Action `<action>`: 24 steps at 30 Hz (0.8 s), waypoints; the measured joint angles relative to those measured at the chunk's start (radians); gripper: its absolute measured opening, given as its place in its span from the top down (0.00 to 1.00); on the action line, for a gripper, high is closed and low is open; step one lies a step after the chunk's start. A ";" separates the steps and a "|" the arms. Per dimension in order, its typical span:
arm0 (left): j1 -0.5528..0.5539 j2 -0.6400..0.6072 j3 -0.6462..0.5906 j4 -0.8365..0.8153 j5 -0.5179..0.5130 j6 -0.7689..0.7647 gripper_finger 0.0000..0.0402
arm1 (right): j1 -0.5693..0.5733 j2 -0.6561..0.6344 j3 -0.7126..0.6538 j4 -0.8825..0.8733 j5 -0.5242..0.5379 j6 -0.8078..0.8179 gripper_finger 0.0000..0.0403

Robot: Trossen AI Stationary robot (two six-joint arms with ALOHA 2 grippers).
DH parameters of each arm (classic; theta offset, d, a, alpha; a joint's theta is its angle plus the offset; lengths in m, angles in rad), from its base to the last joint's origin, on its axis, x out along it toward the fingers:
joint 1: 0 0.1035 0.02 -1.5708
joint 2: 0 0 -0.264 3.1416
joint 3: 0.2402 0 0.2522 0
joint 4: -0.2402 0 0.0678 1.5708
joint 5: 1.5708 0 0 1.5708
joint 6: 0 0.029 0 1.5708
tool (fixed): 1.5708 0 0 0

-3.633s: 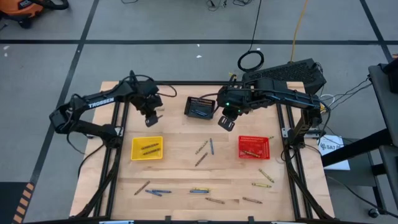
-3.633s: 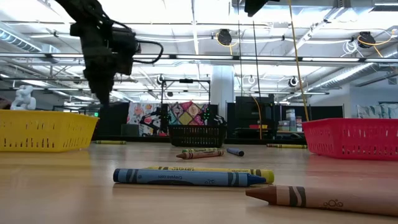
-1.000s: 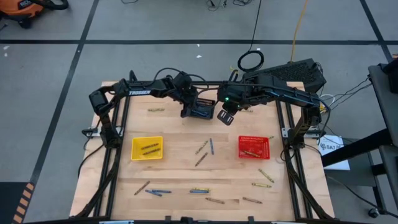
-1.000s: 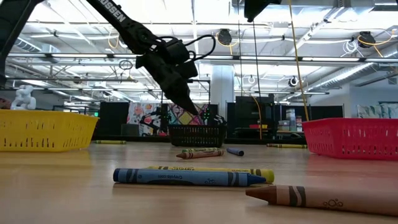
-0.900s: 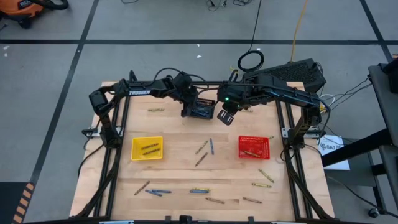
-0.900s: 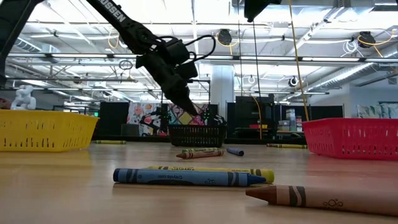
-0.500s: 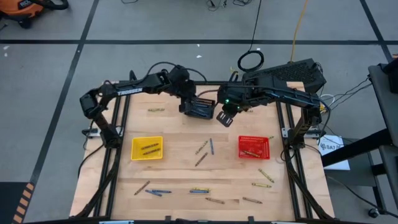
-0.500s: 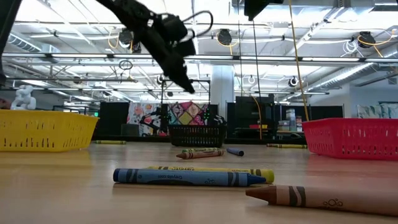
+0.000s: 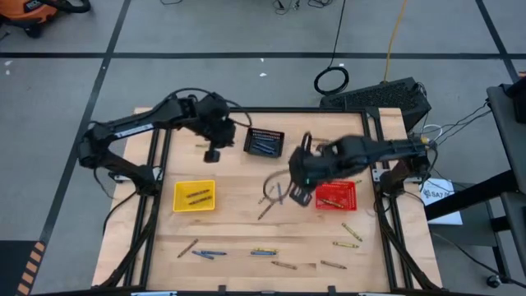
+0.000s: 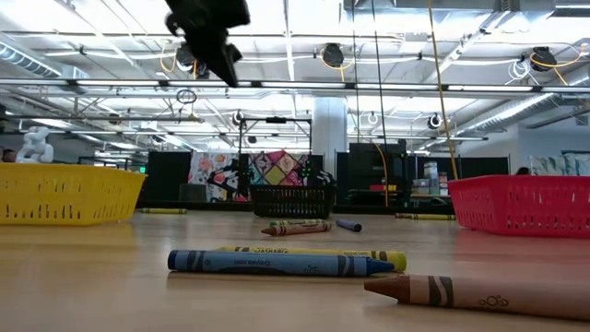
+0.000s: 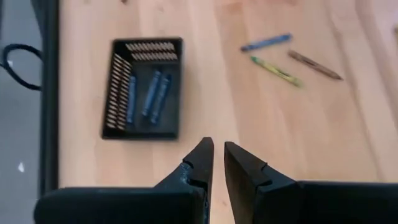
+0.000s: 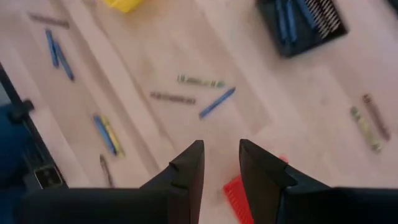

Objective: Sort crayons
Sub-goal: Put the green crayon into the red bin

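Table (image 9: 238, 230): wood top, black frame rails down both sides.
L arm: comes in from 9 o'clock side, bends over far-left part of top.
R arm: comes in from 3 o'clock side, reaches toward centre.
Black basket (image 9: 264, 142): approx 12 o'clock on table; 3 blue crayons lie inside, seen in L wrist view (image 11: 142, 88).
Yellow basket (image 9: 194, 196): approx 9 o'clock, a few tan crayons in it; shows at left edge in low view (image 10: 64, 194).
Red basket (image 9: 336, 196): approx 3 o'clock, just beside R gripper, a crayon or 2 inside; right edge in low view (image 10: 521, 203).
L gripper (image 9: 213, 153): up in the air between black basket and table's left rail; fingers (image 11: 200, 163) nearly together, narrow slit between, nothing in them.
R gripper (image 9: 299, 197): over table centre, at red basket's left side; fingers (image 12: 189, 165) parted w/ clear gap, nothing held.
Crayons (image 9: 271, 197): small cluster at centre, 1 blue + 2 olive/brown, just left of R gripper.
Crayons, near edge: row at 6 o'clock, blue pair at approx 7, more olive/brown toward 5; also 1 lone stick at approx 11, near L gripper.
Low view: blue crayon (image 10: 272, 264) w/ yellow one touching behind it, brown one at near right.
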 joint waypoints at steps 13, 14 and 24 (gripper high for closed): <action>-0.101 -0.110 -0.001 -0.208 0.000 -0.057 0.90 | 0.217 0.001 -0.368 -0.001 -0.069 0.356 0.78; -0.108 -0.114 -0.001 -0.213 0.000 -0.057 0.90 | 0.234 0.001 -0.394 -0.002 -0.093 0.386 0.78; -0.161 -0.123 -0.041 -0.231 0.005 -0.084 0.90 | 0.385 0.001 -0.570 0.050 -0.215 0.618 0.78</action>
